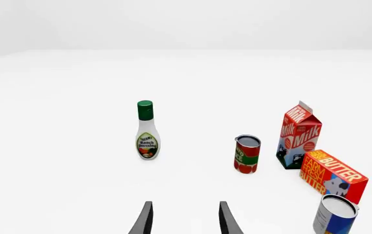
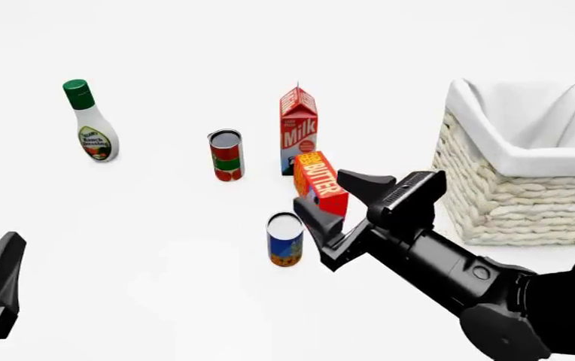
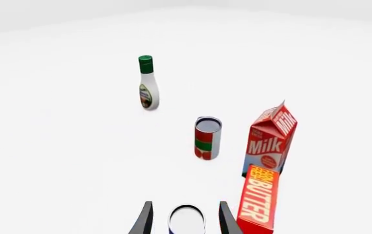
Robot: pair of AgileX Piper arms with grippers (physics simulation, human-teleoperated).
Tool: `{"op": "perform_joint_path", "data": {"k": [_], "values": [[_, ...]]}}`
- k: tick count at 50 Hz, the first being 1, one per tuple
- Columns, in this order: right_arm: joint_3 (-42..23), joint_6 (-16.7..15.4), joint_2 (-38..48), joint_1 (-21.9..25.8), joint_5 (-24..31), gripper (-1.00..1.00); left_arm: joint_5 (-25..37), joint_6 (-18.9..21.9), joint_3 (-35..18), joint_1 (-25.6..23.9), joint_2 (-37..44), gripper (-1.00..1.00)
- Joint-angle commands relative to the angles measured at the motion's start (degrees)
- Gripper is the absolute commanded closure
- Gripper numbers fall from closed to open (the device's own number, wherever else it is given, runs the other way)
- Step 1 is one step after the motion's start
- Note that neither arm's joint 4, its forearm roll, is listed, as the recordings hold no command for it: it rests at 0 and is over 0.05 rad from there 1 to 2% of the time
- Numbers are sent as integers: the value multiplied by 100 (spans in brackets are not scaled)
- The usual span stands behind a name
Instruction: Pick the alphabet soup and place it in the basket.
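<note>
The alphabet soup (image 2: 285, 239) stands upright near the table's middle, with a silver top, blue label and orange band. It also shows in the left wrist view (image 1: 334, 214). My right gripper (image 2: 317, 191) is open, just right of the can and slightly above it. In the right wrist view the can's top (image 3: 186, 219) shows between the open fingers (image 3: 145, 218); they hold nothing. The basket (image 2: 513, 203), white wicker with cloth lining, stands at the right. My left gripper (image 2: 7, 250) is at the front left, open and empty, as its wrist view (image 1: 184, 204) shows.
A butter box (image 2: 320, 180) lies just behind the soup, close to my right fingers. A milk carton (image 2: 299, 129) stands behind it, a red-and-green can (image 2: 226, 156) to its left, and a ranch dressing bottle (image 2: 92, 124) at the far left.
</note>
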Motion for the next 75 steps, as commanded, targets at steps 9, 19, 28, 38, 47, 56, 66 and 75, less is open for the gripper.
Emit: {"op": "perform_joint_path", "data": {"k": [9,19,28,38,47,56,66,75], "values": [[-324,124,841,-54,-305,-100,0,0,0,0,0,-100],[-447,164,1179,-92,-408,-100,0,0,0,0,0,-100],[-552,170,1402,-78,-447,-100,0,0,0,0,0,-100],[-639,187,1613,-48,-488,-100,0,0,0,0,0,-100],[-710,201,1812,-27,-535,-100,0,0,0,0,0,-100],[-759,230,1984,-26,-600,-100,0,0,0,0,0,-100],[-842,253,2192,-42,-657,-100,0,0,0,0,0,-100],[-893,268,2356,-43,-707,-100,0,0,0,0,0,-100]]}}
